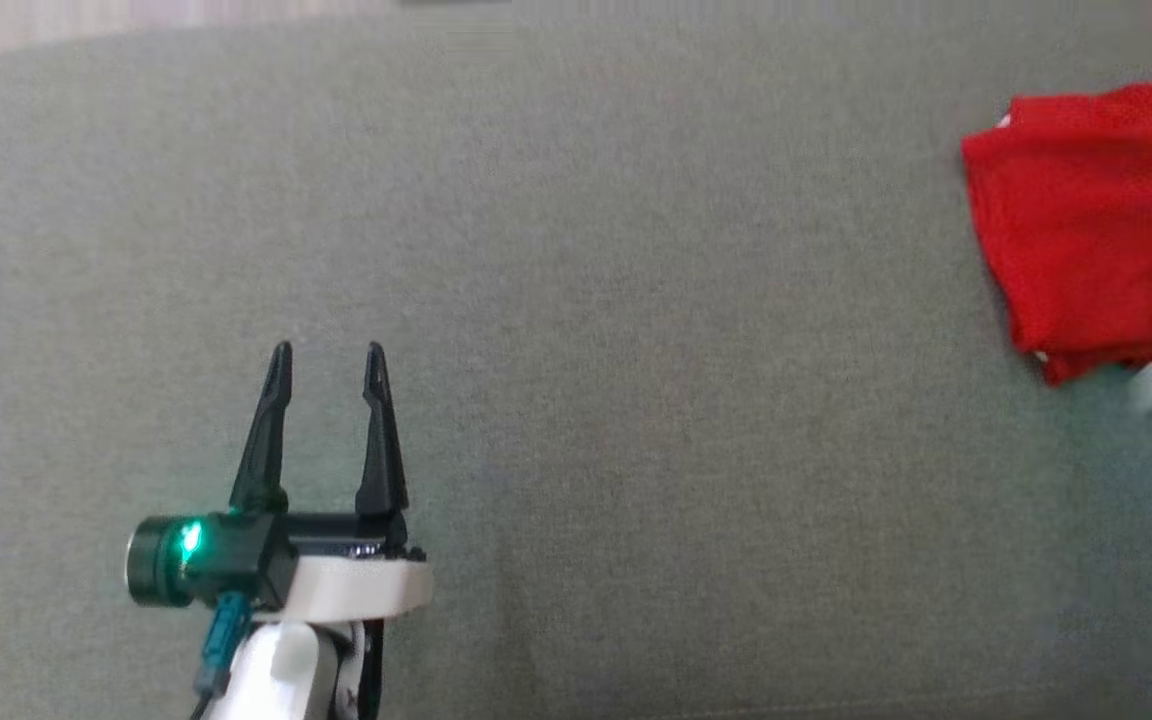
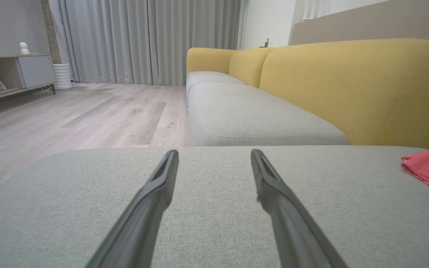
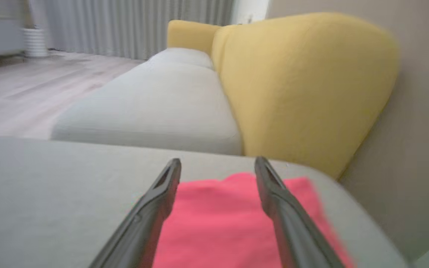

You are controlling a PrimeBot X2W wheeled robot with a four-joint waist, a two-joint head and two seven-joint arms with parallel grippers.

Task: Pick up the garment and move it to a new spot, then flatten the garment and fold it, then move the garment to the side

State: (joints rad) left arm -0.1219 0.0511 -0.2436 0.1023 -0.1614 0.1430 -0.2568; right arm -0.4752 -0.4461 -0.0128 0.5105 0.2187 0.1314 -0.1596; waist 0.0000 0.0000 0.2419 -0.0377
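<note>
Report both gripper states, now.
Left gripper: open, empty, above the grey cushion.
Right gripper: open, above the folded red garment.

- You are working in a home, in its living room.
- You can see a sofa (image 2: 348,89) with yellow backs and grey seats.
- Long grey curtains (image 2: 143,37) hang over a pale wood floor (image 2: 88,115).
- A low cabinet (image 2: 32,69) stands by the wall.

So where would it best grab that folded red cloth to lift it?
Probably the stacked edge nearest the robot of the red garment, lying flat and folded on the grey cushion. Come down from above with the right gripper, jaws open over it, and pinch all layers together so the fold holds.
</note>
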